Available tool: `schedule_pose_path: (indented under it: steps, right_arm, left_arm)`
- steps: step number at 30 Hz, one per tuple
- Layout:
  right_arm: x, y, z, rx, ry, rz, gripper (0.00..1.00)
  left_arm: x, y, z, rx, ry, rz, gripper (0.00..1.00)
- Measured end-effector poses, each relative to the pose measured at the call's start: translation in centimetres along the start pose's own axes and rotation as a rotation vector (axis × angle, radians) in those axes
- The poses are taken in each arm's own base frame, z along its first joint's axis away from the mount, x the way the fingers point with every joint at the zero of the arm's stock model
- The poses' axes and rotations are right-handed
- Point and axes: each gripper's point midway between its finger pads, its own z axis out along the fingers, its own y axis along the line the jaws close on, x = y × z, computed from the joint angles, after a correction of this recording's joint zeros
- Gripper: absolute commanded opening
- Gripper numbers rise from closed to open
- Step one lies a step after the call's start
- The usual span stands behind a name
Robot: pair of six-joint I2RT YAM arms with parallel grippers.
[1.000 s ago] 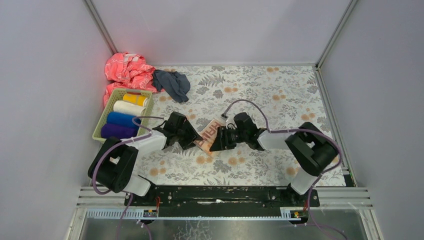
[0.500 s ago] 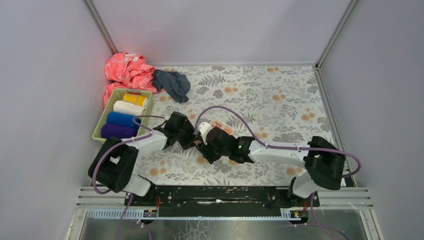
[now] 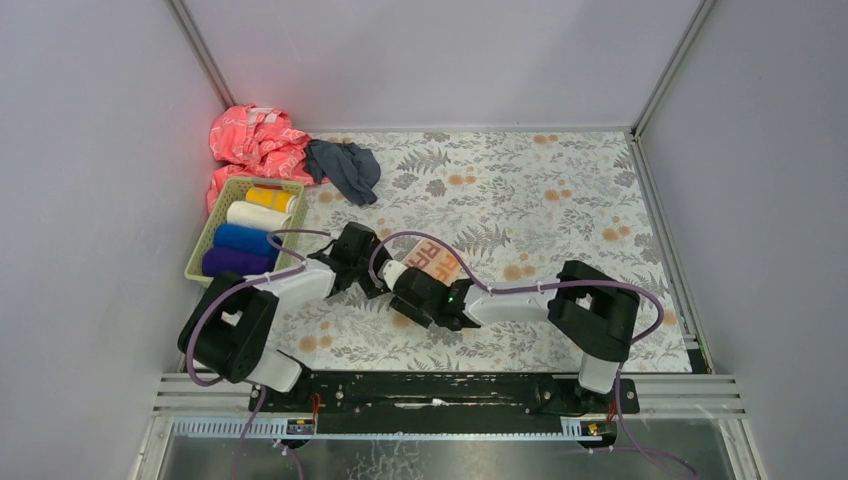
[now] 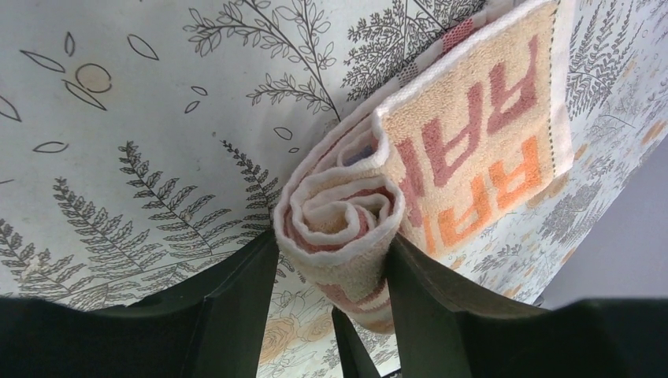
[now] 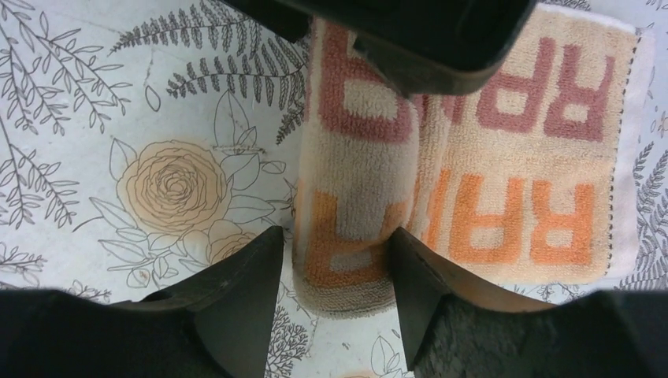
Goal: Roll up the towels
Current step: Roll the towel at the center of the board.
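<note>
The cream towel (image 4: 488, 134), printed with orange and red letters, lies partly rolled on the floral covering. My left gripper (image 4: 331, 276) is shut on one end of its rolled part (image 4: 339, 213), with both fingers pressed into the cloth. My right gripper (image 5: 335, 291) is open and straddles the other end of the roll (image 5: 354, 181); one finger touches it and the other stands slightly off. In the top view both grippers, left (image 3: 372, 278) and right (image 3: 403, 288), meet beside the flat part (image 3: 440, 265). A dark grey-blue towel (image 3: 345, 168) lies crumpled at the back left.
A green basket (image 3: 203, 245) at the left holds yellow (image 3: 270, 198), white (image 3: 258, 215), blue (image 3: 243, 238) and purple (image 3: 235, 262) rolls. A pink cloth (image 3: 255, 140) is bunched in the back left corner. Grey walls enclose the table on three sides.
My right arm has turned its gripper and lowered it a little, and its gripper now sits over the roll's end. The left gripper has kept its hold and place.
</note>
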Motion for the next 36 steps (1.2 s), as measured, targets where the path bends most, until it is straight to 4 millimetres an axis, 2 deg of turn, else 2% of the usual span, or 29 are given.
schedule_pose_path:
  steps: [7, 9, 12, 15, 19, 23, 29, 36]
  right_arm:
    - [-0.1, 0.0, 0.4, -0.001, 0.001, -0.026, 0.37]
    - [-0.2, 0.5, 0.5, -0.046, 0.001, -0.017, 0.3]
    - [-0.8, 1.0, 0.5, -0.154, -0.01, 0.037, 0.26]
    - [-1.2, 1.4, 0.1, -0.314, -0.016, 0.15, 0.25]
    - [-1.3, 1.8, -0.7, -0.515, -0.008, 0.291, 0.24]
    - [-1.4, 2.7, -1.5, -0.713, 0.013, 0.426, 0.24]
    - [-1.6, 2.4, -1.9, -0.941, 0.015, 0.67, 0.27]
    - [-0.7, 1.6, -1.3, -1.087, 0.06, 0.864, 0.28]
  left_arm:
    - [0.0, -0.3, -0.1, 0.006, -0.003, 0.004, 0.62]
    - [-0.2, -0.3, -0.3, 0.003, -0.014, 0.008, 0.66]
    - [-0.5, 0.5, -1.2, -0.028, -0.038, 0.015, 0.7]
    - [-1.1, 1.0, -2.7, -0.039, -0.076, 0.002, 0.73]
    - [-2.2, 0.8, -5.0, -0.017, -0.138, -0.011, 0.75]
    - [-2.1, 0.8, -6.4, 0.008, -0.159, -0.012, 0.76]
    - [-0.3, 1.8, -6.3, 0.012, -0.097, -0.027, 0.74]
    - [1.5, 2.0, -5.4, 0.002, -0.029, -0.029, 0.71]
